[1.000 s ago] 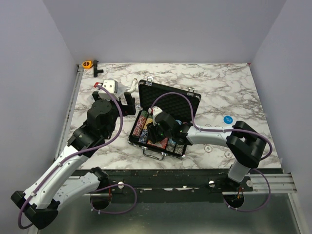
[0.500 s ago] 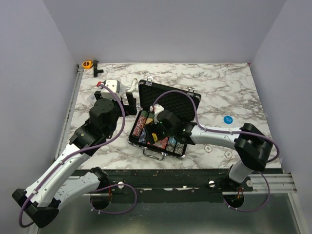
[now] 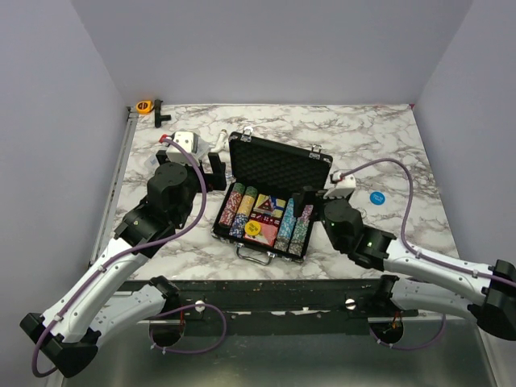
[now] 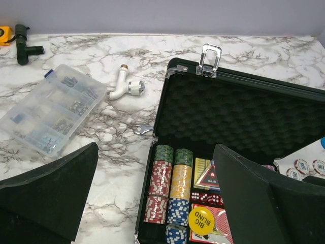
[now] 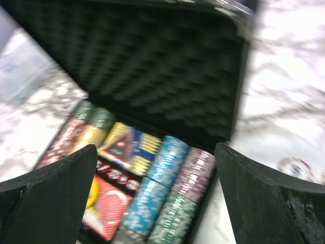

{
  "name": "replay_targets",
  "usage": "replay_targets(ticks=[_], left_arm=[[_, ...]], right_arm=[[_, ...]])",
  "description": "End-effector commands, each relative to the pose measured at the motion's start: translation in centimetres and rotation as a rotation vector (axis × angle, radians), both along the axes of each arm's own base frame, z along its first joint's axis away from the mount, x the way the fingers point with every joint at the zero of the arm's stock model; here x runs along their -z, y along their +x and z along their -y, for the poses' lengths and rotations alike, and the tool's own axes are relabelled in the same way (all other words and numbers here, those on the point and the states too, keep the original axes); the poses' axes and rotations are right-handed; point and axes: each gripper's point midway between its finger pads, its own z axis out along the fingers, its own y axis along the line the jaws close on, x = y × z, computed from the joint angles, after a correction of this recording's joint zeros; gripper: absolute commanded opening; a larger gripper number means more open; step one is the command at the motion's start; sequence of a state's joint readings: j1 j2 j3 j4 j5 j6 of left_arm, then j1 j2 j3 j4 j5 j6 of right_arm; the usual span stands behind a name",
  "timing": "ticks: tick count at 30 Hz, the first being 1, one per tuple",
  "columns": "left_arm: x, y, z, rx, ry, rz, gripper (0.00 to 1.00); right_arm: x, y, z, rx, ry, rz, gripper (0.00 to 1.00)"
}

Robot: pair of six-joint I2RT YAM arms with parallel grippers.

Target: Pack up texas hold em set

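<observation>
Since half a second ago, the right gripper (image 3: 303,203) is drawn back from over the middle of the briefcase (image 3: 278,168) and is held above its 3 o'clock edge, fingers spread, nothing gripped. The left gripper (image 3: 214,173), likewise spread and empty, is kept at the case's 9 o'clock side. The case lies open mid-counter (image 3: 363,137), lid raised at 12 o'clock. Rows of poker chips (image 3: 239,205), a red card deck (image 4: 218,226) and a yellow disc (image 4: 201,219) are seated inside. A blue disc (image 3: 376,197) lies at 3 o'clock, with a few loose poker chips between it and the case. A clear compartment box (image 4: 51,122) is seen at 10 o'clock.
</observation>
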State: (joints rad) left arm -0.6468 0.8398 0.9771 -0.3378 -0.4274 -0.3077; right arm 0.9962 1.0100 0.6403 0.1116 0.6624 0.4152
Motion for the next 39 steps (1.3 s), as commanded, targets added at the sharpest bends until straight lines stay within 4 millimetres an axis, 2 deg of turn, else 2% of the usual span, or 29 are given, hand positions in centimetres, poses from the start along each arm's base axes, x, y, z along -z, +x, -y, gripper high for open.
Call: replay_targets(ticks=[1, 3, 5, 10, 12, 13, 15, 18, 21, 25, 34, 35, 38, 39], left_arm=[[-1.2, -0.2, 0.3, 0.023, -0.041, 0.022, 0.95], [-1.1, -0.2, 0.3, 0.022, -0.039, 0.017, 0.95], [-1.1, -0.2, 0.4, 0.028, -0.042, 0.018, 0.95], [-1.2, -0.3, 0.6, 0.036, -0.049, 0.016, 0.95], [-1.3, -0.4, 0.6, 0.039, -0.053, 0.017, 0.95], [-1.4, -0.5, 0.6, 0.043, -0.056, 0.018, 0.95], [-1.5, -0.6, 0.6, 0.046, -0.060, 0.021, 0.95], [-1.6, -0.7, 0.6, 0.048, -0.066, 0.023, 0.95], [-2.0, -1.0, 0.5, 0.051, -0.076, 0.032, 0.95], [-2.3, -1.1, 0.2, 0.045, -0.078, 0.043, 0.95], [-2.3, -1.2, 0.4, 0.055, -0.081, 0.042, 0.95], [-2.3, -1.2, 0.4, 0.056, -0.080, 0.040, 0.95], [-2.2, -1.2, 0.4, 0.054, -0.079, 0.039, 0.95], [-2.3, -1.1, 0.4, 0.053, -0.079, 0.040, 0.95]], right_arm=[[3.7, 0.8, 9.0, 0.410, 0.013, -0.032, 1.00], [5.1, 0.8, 12.3, 0.530, 0.062, -0.079, 1.00], [6.2, 0.7, 14.5, 0.594, 0.126, -0.118, 1.00], [7.4, 1.2, 19.1, 0.722, 0.254, -0.167, 0.98], [8.2, 2.2, 21.2, 0.777, 0.266, -0.221, 0.98], [8.7, 2.9, 21.6, 0.771, 0.279, -0.269, 0.98], [10.3, 4.5, 23.1, 0.784, 0.290, -0.389, 0.98], [14.0, 5.6, 26.1, 0.880, 0.298, -0.615, 1.00], [16.2, 6.6, 27.4, 0.908, 0.281, -0.741, 1.00], [16.9, 8.0, 27.7, 0.918, 0.250, -0.805, 1.00], [18.7, 7.4, 29.7, 1.078, 0.141, -0.941, 0.97], [18.7, 7.5, 30.0, 1.090, 0.130, -0.946, 0.95], [18.9, 8.1, 29.8, 1.072, 0.121, -0.969, 0.73], [19.2, 8.1, 29.7, 1.063, 0.120, -0.982, 0.72]])
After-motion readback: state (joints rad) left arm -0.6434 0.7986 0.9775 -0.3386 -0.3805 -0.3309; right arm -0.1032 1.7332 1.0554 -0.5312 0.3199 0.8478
